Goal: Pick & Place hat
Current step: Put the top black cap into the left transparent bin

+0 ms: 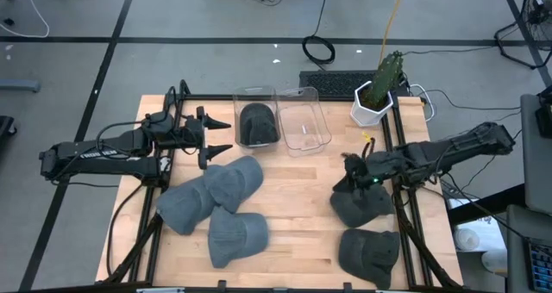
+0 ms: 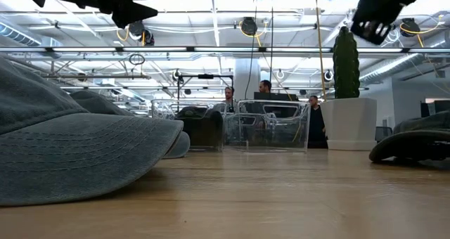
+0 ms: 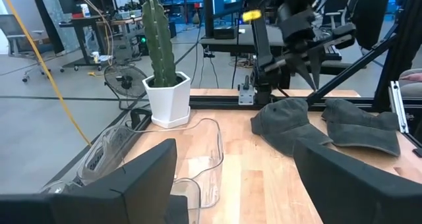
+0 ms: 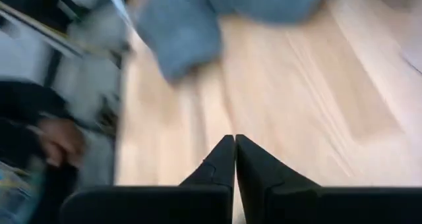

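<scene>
While the left hand [image 1: 210, 136] gapes, the closed right hand [image 1: 354, 165] hovers over a dark hat [image 1: 360, 205].

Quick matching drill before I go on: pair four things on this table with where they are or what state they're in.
Things:
1. left gripper
2. right gripper
3. dark hat
4. cactus

Places or states:
a. in a white pot at the table's far right corner
b. inside the left clear bin
c. open, beside the bins
d. shut, over the dark hats on the right

Pairs: 1-c, 2-d, 3-b, 4-a
</scene>
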Controlling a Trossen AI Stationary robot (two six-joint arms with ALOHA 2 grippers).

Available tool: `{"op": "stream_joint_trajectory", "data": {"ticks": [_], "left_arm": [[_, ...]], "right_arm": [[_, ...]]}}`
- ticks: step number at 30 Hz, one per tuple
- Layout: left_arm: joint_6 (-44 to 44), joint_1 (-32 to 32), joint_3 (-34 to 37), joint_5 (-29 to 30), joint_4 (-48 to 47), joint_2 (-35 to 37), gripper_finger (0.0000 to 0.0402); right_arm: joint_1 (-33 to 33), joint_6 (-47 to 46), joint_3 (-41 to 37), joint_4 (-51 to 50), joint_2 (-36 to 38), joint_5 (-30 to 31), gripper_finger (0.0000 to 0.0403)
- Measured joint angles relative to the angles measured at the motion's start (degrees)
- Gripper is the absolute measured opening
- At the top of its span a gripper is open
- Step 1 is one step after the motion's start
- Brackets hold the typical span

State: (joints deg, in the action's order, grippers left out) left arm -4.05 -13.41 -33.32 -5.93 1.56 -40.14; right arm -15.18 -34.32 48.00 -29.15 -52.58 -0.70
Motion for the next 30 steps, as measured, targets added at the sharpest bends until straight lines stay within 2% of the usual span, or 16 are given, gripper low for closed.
{"op": "stream_joint_trajectory", "data": {"ticks": [5,8,11,14,20,30], "left_arm": [[0.2,0.0,0.0,0.0,0.0,0.0,0.0319],[0.0,0.0,0.0,0.0,0.0,0.0,0.0317],[0.3,0.0,0.0,0.0,0.0,0.0,0.0312],[0.0,0.0,0.0,0.0,0.0,0.0,0.031],[0.2,0.0,0.0,0.0,0.0,0.0,0.032],[0.1,0.0,0.0,0.0,0.0,0.0,0.0314]], "right_arm": [[-4.3,-5.8,13.8,-32.6,-12.3,5.0,0.0],[-6.1,-13.3,15.4,-47.3,-19.7,3.8,0.0],[-7.7,-17.0,14.4,-53.8,-25.4,1.3,0.0],[-8.2,-18.9,13.8,-52.5,-28.2,1.8,0.0],[-8.0,-19.3,11.5,-47.5,-31.8,-5.6,0.0],[-6.8,-20.8,5.4,-26.8,-33.4,-7.0,0.0]]}}
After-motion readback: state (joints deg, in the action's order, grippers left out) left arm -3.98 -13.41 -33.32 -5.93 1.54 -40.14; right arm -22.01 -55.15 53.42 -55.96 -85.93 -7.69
